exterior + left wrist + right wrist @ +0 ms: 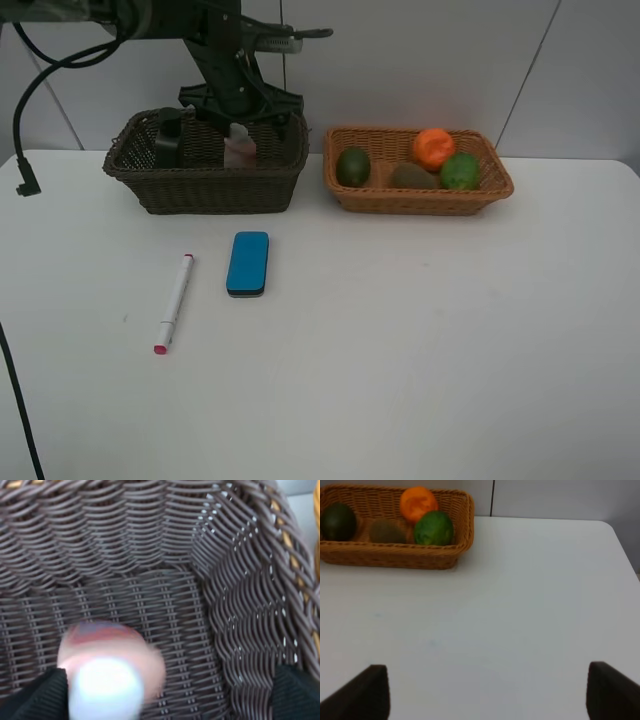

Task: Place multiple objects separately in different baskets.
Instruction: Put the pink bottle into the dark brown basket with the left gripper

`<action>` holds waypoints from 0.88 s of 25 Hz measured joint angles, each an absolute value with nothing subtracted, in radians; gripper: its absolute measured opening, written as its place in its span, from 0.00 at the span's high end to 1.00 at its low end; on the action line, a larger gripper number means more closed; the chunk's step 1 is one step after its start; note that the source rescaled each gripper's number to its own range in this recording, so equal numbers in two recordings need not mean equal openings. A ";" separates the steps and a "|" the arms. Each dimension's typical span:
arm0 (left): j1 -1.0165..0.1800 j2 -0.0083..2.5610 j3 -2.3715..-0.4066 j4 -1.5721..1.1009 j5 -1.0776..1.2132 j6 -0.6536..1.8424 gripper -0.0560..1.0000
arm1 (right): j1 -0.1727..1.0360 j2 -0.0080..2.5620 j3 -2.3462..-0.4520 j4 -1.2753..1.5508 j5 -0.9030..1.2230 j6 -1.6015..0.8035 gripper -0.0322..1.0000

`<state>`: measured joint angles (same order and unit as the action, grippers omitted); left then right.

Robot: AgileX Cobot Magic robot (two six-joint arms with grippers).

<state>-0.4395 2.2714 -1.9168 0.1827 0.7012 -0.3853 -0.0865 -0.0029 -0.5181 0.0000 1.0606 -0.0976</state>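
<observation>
On the white table (420, 340): two baskets side by side at the back, two loose items in front of the left one.
Dark brown basket (205, 180): deeper, on the left; holds the dark green pump bottle (168, 140) and the pink bottle (240, 148).
Tan basket (420, 198): shallower, on the right; holds two green fruits (353, 166), a kiwi (412, 177) and an orange (433, 148).
Left gripper (170, 695): down inside the dark basket, jaws spread wide, the pink bottle's white cap just below; the blur hides whether the cap brushes a finger.
Right gripper (487, 690): spread, nothing between the jaws, over bare table beside the tan basket.
Blue eraser (248, 263): flat, just in front of the dark basket, long axis front to back.
White marker (175, 302): beside the eraser, nearer the front edge, same axis, slightly tilted.
Likely next: eraser or marker, both on the left arm's side, toward the front from its gripper.
</observation>
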 joint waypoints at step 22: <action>-0.439 2.202 -1.917 0.166 0.811 -0.384 0.00 | -0.087 -0.003 -0.518 0.000 1.061 -0.098 0.00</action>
